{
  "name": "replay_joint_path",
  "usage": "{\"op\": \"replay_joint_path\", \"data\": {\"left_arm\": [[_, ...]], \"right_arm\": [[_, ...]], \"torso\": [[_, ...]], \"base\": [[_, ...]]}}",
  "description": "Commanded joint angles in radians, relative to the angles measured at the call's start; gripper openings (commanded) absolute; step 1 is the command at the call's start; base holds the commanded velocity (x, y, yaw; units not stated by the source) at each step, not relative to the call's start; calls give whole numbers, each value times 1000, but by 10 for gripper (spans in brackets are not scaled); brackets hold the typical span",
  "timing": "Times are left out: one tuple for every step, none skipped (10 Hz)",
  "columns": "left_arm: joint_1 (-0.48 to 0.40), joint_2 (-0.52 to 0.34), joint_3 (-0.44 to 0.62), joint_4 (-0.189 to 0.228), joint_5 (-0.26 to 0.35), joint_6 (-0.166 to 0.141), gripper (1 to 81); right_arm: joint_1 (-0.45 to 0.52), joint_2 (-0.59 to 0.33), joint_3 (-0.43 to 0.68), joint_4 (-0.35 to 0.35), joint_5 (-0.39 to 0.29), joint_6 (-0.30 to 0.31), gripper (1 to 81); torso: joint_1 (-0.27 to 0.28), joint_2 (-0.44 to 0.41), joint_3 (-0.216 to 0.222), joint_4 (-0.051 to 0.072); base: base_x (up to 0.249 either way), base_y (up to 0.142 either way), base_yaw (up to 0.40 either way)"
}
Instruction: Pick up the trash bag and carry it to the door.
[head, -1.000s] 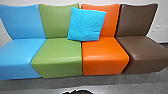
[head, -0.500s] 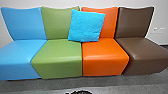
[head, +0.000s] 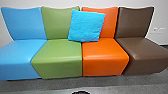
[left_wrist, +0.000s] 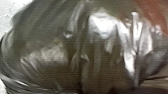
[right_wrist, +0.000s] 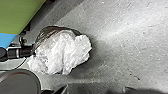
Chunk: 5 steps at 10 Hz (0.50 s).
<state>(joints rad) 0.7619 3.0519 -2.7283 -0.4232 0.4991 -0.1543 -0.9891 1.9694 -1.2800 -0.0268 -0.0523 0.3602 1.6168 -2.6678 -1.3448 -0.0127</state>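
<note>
I see the trash bag (right_wrist: 62, 51) out in front of the seat row (head: 57, 56), dark, glossy film in long folds, with crumpled white material bunched over it; I can't tell whether it touches the floor (right_wrist: 125, 47). That floor is smooth speckled grey, open well out from the seat row. The seats are sleek blue, green, orange and brown blocks, front edges rounded, with a square, wrinkled turquoise pillow (head: 86, 27) leaning on the backs. I can't tell either end effector's state.
</note>
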Motion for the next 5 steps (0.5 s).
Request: {"op": "replay_joint_path", "data": {"left_arm": [[-75,-7,-2,4,68,-2,10],[-75,-7,-2,4,68,-1,10],[-75,-7,-1,9,68,-1,10],[-75,-5,-2,9,68,-1,10],[-74,-4,-2,9,68,-1,10]], "right_arm": [[66,-54,28,18,-43,0,811],[65,-54,28,18,-43,0,811],[66,-51,28,18,-43,0,811],[66,-50,28,18,-43,0,811],[66,-50,28,18,-43,0,811]], "torso": [[0,0,0,0],[0,0,0,0],[0,0,0,0],[0,0,0,0],[0,0,0,0]], "base": [[0,0,0],[0,0,0],[0,0,0],[0,0,0],[0,0,0]]}}
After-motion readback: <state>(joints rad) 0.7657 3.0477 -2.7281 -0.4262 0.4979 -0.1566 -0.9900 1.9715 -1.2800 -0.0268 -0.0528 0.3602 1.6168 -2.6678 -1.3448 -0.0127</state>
